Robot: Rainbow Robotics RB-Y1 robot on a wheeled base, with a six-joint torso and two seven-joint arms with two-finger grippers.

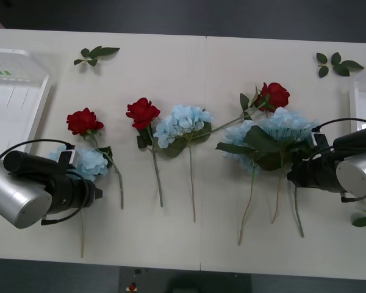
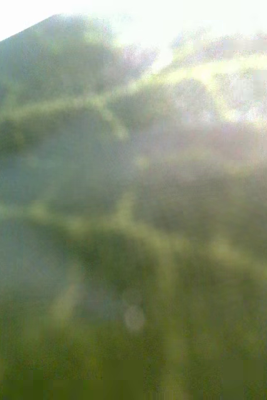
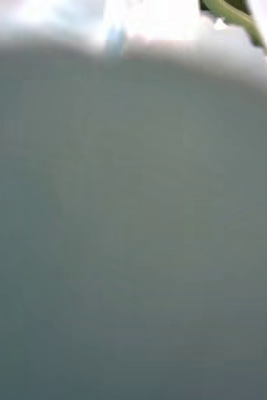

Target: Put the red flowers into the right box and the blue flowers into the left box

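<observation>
Both arms are low over the table (image 1: 189, 79). The left gripper (image 1: 93, 194) sits beside a blue flower (image 1: 90, 162), the left box (image 1: 12, 104) beyond it; the right gripper (image 1: 293, 174) presses against another blue cluster (image 1: 280, 125). Red flowers (image 1: 143, 112) lie between. Neither grip is closed yet.

We read this as a lab test bench: plain white counter (image 1: 201, 91), staged artificial flowers, dark floor beyond

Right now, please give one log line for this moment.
left gripper: over blue flower | right gripper: at blue flowers | boxes: no flowers seen
</observation>
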